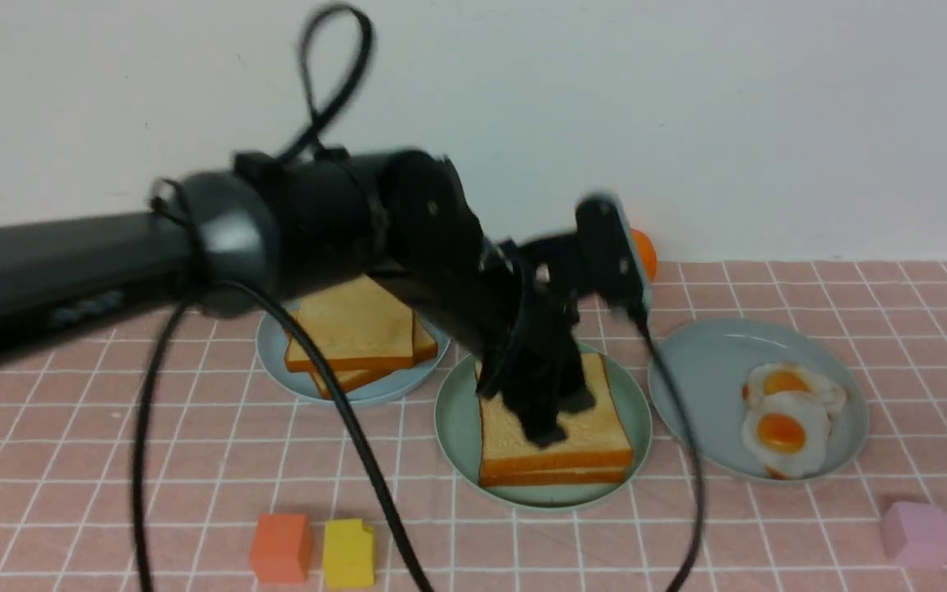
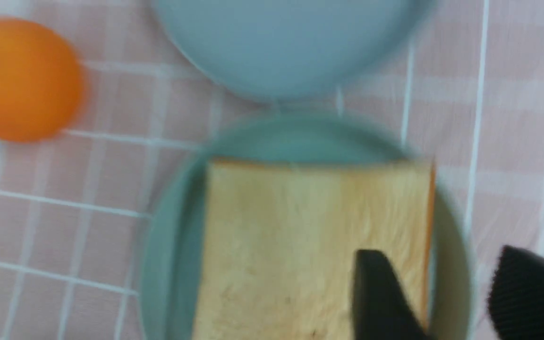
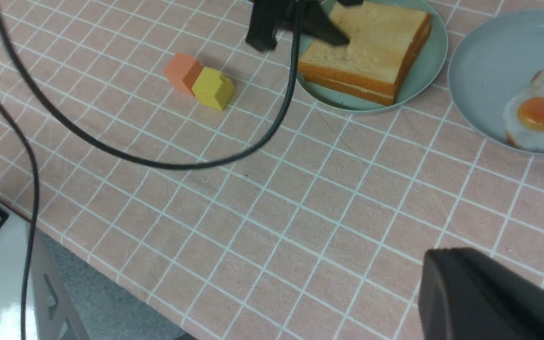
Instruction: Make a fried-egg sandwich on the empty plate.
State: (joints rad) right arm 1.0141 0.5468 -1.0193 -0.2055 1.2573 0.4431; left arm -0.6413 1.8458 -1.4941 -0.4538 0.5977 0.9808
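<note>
spare toast point(image 1: 350, 333): stacked on left blue-grey plate point(image 1: 272, 353), 10 o'clock from mint-green plate point(image 1: 457, 419).
fried-egg sandwich point(image 1: 556, 452): centred on mint-green plate.
left tool point(image 1: 560, 419): released, jaws spread, one tip over the fried-egg sandwich.
loose eggs point(image 1: 782, 432): two on right blue-grey plate point(image 1: 712, 370), 3 o'clock.
right tool point(image 3: 480, 283): clenched, above the worktop point(image 3: 300, 212).

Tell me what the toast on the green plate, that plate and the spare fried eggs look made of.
Toast slices: probably soft foam or rubbery plastic, matte; evenly coloured crust, speckled printed-looking face.
Green plate: likely hard plastic, smooth satin; uniform colour, thin moulded rim.
Fried eggs: seemingly moulded plastic or rubber; slightly glossy yolks, smooth whites.
</note>
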